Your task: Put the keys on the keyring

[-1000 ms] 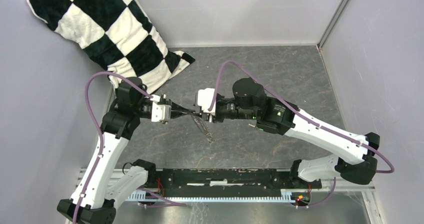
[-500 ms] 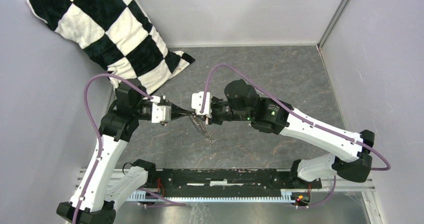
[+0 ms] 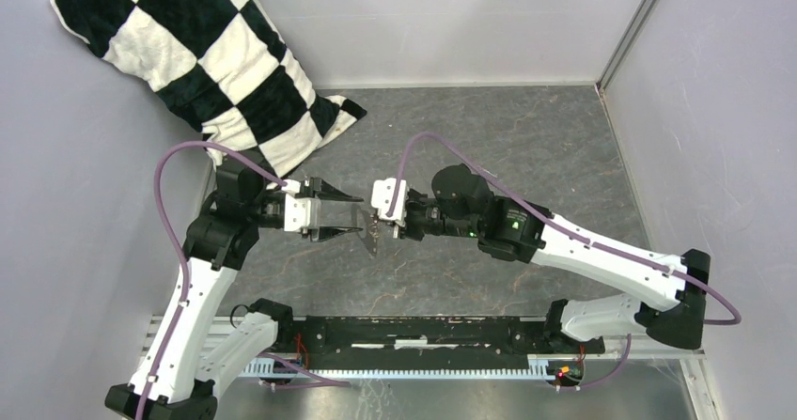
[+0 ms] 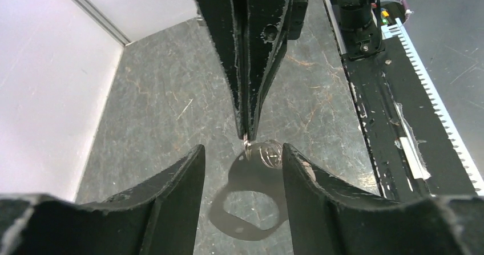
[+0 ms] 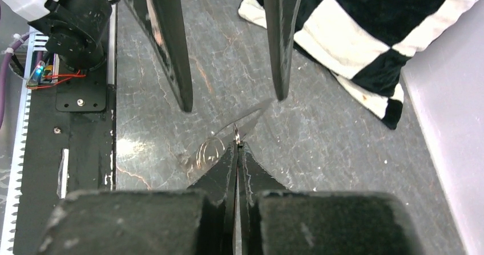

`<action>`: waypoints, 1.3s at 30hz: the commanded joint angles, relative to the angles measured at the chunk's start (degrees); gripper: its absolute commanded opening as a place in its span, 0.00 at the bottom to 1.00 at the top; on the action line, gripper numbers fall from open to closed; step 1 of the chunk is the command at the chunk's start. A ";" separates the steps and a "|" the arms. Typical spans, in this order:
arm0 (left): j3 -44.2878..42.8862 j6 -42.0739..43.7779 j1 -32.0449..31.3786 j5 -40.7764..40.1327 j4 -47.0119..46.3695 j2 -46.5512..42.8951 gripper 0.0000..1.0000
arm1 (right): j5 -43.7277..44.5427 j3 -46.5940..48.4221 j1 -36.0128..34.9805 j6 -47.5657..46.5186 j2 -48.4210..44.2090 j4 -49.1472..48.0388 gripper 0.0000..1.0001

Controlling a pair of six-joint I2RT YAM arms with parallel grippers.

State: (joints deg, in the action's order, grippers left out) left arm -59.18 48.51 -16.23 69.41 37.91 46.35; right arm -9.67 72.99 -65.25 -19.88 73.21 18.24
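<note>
Keyring (image 5: 210, 150), apparently one, pinched by right tool (image 5: 236, 144); left tool (image 3: 358, 215) gapes empty.

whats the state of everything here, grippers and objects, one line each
left gripper: open, empty, facing the right gripper
right gripper: shut on the keyring
keyring: pinched at its rim, looks lifted off the table
checked pillow: propped in the far left corner, untouched
</note>
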 commanded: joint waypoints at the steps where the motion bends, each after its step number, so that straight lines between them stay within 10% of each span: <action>1: -1.94 -3.64 -0.12 -1.70 3.01 -0.71 0.59 | 1.56 -6.77 0.11 3.94 -5.39 -12.61 0.01; 9: 0.22 -6.19 -0.12 -2.67 3.05 -3.65 0.30 | -0.01 -20.82 0.08 10.61 -10.79 -32.83 0.01; 21: -1.75 -1.84 -0.11 -1.08 9.86 1.67 0.47 | -2.67 -21.84 0.01 12.56 -9.87 -37.65 0.01; 39: -4.01 -1.99 -0.12 1.28 10.65 2.69 0.41 | -5.68 -19.99 0.01 12.85 -7.83 -36.04 0.01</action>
State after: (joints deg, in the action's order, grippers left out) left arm -61.08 44.66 -16.23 68.23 48.10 49.04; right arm -13.82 51.22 -65.25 -7.73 65.08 -15.75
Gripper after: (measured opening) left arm 0.434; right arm 0.013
